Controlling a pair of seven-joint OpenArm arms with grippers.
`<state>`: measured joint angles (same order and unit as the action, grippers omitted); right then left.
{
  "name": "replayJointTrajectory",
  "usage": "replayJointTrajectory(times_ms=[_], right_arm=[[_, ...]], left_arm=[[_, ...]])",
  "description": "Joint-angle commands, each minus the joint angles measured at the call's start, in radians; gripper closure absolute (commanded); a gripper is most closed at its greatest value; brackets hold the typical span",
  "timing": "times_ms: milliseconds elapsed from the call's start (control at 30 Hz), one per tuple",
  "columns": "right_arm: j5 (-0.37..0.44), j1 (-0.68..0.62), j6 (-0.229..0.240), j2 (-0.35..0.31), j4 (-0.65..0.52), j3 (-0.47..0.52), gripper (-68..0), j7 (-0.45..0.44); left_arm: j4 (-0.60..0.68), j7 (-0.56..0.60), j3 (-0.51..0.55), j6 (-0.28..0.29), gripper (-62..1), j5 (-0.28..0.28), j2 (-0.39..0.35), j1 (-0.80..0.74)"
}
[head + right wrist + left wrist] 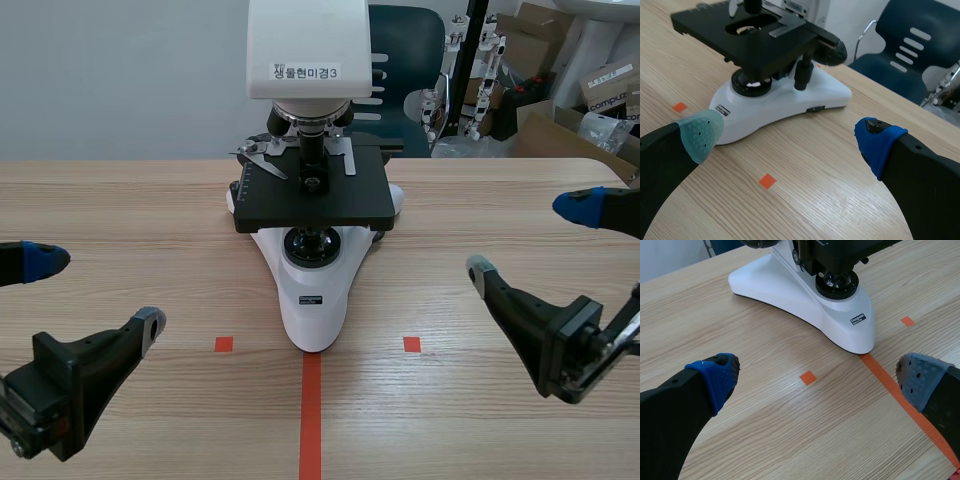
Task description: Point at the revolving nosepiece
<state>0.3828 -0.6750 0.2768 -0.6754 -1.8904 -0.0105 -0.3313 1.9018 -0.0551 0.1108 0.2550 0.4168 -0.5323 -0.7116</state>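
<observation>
The counter [120, 220] carries one thing that matters: the microscope [312, 300]. It stands midway between the side edges and back toward the far edge. Its foot [790, 295] meets the end of the tape line [311, 420], so it sits square to you and within equal reach from either side.

Your two arms flank it along the near edge, the left arm [60, 390] toward the near left corner and the right arm [555, 340] toward the near right corner. Both are well apart from the instrument and touch nothing. Both sets of jaws are spread wide and empty. In each wrist view the pads [715, 377] stand far apart, with only bare wood and the microscope ahead. That reads as a ready stance, not a pointing one.

The black stage [315, 195] juts toward you. The revolving nosepiece [310, 122] sits above that stage and right under the white head [308, 45], its objectives hanging over the stage opening. Only the scene view shows it plainly. Because it is high and tucked in, I judge you need to raise one arm above stage level and come in from the side, one pad aimed under the head. The pointing is not yet begun.

The small tape squares [224, 344] either side of the foot merely mark position.
</observation>
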Motion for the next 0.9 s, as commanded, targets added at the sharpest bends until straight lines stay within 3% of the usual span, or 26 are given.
replayJointTrajectory(times_ms=[0,133,333,500,867], right_arm=[[0.011,0.009,0.0,-0.014,-0.008,-0.002,-58.0,-0.014],[0.011,0.007,0.001,-0.021,-0.022,-0.017,-58.0,-0.014],[0.003,0.007,0.0,-0.1,-0.022,-0.083,-58.3,-0.024],[-0.001,0.007,0.0,-0.145,-0.022,-0.109,-67.9,-0.069],[-0.001,-0.049,-0.009,-0.164,-0.022,-0.108,-67.9,-0.116]], left_arm=[[0.012,0.013,0.004,-0.002,-62.3,0.006,0.0,0.0],[0.012,0.013,0.004,-0.002,-62.3,0.006,0.0,0.0],[0.012,0.013,0.004,-0.002,-62.3,0.006,0.0,0.0],[0.012,0.013,0.004,-0.002,-62.3,0.006,0.0,0.0],[0.012,0.013,0.004,-0.002,-62.3,0.006,0.0,0.0]])
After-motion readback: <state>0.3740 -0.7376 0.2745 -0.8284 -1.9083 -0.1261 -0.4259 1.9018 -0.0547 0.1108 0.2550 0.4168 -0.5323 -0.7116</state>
